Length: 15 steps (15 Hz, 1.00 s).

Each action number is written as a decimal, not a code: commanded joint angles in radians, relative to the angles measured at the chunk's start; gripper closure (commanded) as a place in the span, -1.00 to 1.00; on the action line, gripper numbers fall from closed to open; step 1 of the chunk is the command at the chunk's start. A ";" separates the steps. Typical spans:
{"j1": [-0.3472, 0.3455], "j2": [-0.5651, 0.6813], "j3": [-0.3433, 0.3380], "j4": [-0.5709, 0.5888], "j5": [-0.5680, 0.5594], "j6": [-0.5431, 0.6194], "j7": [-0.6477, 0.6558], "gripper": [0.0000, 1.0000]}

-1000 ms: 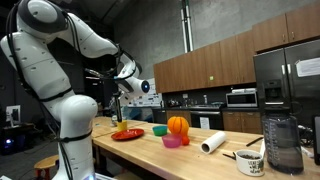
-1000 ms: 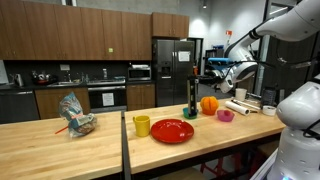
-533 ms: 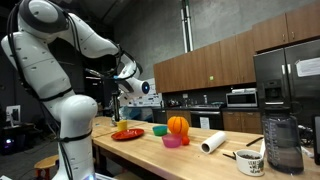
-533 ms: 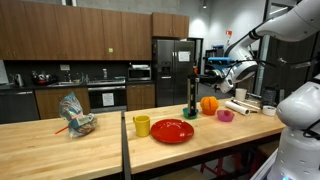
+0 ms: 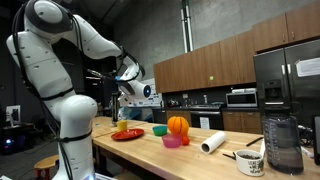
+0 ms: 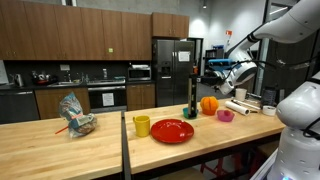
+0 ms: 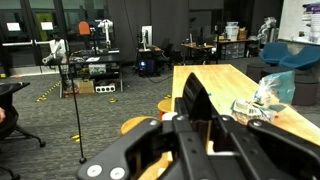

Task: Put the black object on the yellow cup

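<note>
Tabletop (image 6: 90,150): pale wood, in two slabs that meet at a seam left of centre.
Plate (image 6: 172,131): red, lying flat at lower centre.
Yellow cup (image 6: 142,126): upright on the tabletop, just left of the plate.
Green cup (image 6: 190,112): just past the plate's right edge.
Pumpkin (image 6: 209,104): orange, to the right of the green cup.
Pink cup (image 6: 225,115): to the right of the pumpkin and lower in the frame.
Bag (image 6: 75,117): crumpled clear plastic on the left part of the tabletop, well apart from the yellow cup.
Bar (image 6: 193,90): upright at centre right, dark against the refrigerator (image 6: 170,65). Its lower end comes down beside the green cup, between plate and pumpkin in the frame. Whether that end touches the tabletop cannot be told. The bar is well apart from the yellow cup, with the plate between them.
Tool (image 7: 197,122): dark and blurred, filling the bottom of the wrist view. Its jaws lie close on either side of the bar, closed down to the bar's thickness and gripping it. The bar rises from between them at centre frame.
Roll (image 5: 212,143), mug (image 5: 250,162), jug (image 5: 283,145): set in a row toward the lower right corner of an exterior view.
Arm (image 5: 40,60): white, at the left of the frame, reaching over the plate end of the tabletop.
</note>
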State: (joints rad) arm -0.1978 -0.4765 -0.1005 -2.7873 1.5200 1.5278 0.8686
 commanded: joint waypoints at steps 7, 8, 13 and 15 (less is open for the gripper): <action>-0.032 0.022 -0.022 0.003 0.005 -0.081 -0.008 0.90; -0.033 0.014 -0.012 0.001 0.008 -0.062 0.002 0.90; -0.026 0.004 0.017 0.005 0.012 -0.024 0.019 0.90; -0.016 0.002 0.039 0.012 0.012 0.006 0.025 0.90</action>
State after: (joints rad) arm -0.2195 -0.4536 -0.0922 -2.7843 1.5200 1.4929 0.8637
